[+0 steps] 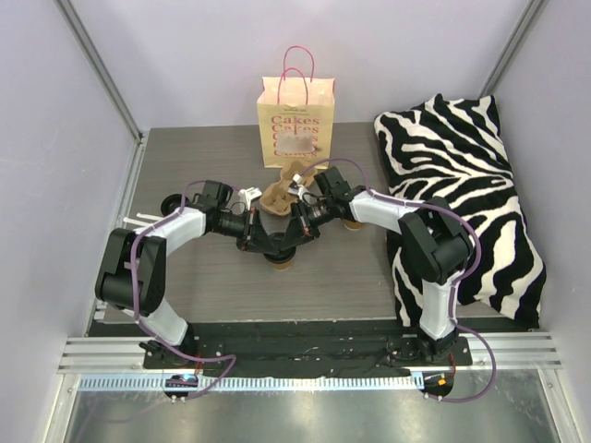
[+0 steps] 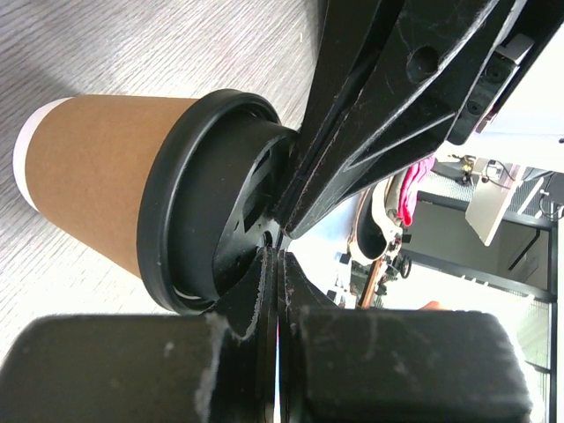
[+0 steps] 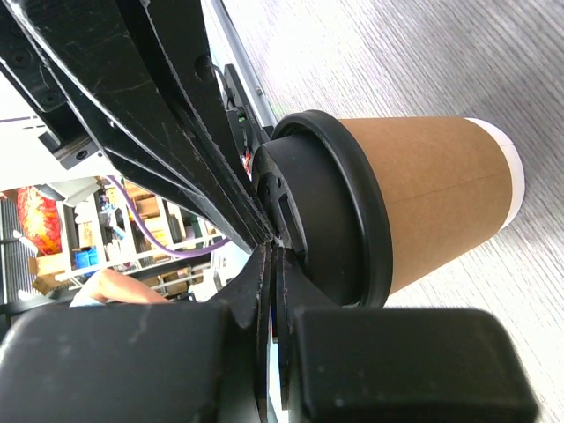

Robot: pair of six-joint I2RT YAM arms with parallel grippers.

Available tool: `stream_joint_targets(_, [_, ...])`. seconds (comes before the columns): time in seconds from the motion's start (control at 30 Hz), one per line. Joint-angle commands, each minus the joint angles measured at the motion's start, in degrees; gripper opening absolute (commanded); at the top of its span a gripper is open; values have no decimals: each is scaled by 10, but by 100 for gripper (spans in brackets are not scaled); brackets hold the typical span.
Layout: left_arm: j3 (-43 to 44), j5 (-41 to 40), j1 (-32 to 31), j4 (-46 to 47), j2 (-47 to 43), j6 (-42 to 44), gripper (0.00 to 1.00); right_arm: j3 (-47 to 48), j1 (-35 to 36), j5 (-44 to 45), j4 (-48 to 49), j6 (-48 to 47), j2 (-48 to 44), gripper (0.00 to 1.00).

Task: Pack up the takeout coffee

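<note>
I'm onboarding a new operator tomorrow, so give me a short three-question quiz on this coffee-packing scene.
1. True or false: the coffee cup already stands inside the Cakes bag.
2. How are the left pincer and right pincer set? A) both wide open B) both shut, tips at the cup's black lid C) one holding the bag's handle
3. Fill in: the zebra pillow lies on the robot's ____ side.
Key: 1 false; 2 B; 3 right.
</note>
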Motion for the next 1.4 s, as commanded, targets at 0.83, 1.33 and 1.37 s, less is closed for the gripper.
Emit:
stream_joint_targets(0.83, [-9,-2,-31,6,-11,-4,0,-44,34,19,30,17,-38,6])
stream_joint_targets(1.33, [-5,-41,-8,-11,76,23,0,-55,11,44,28,6,27,6])
stream_joint_targets(1.37, [-5,-43,0,-10,80,26,0,-53,11,45,29,4,31,6])
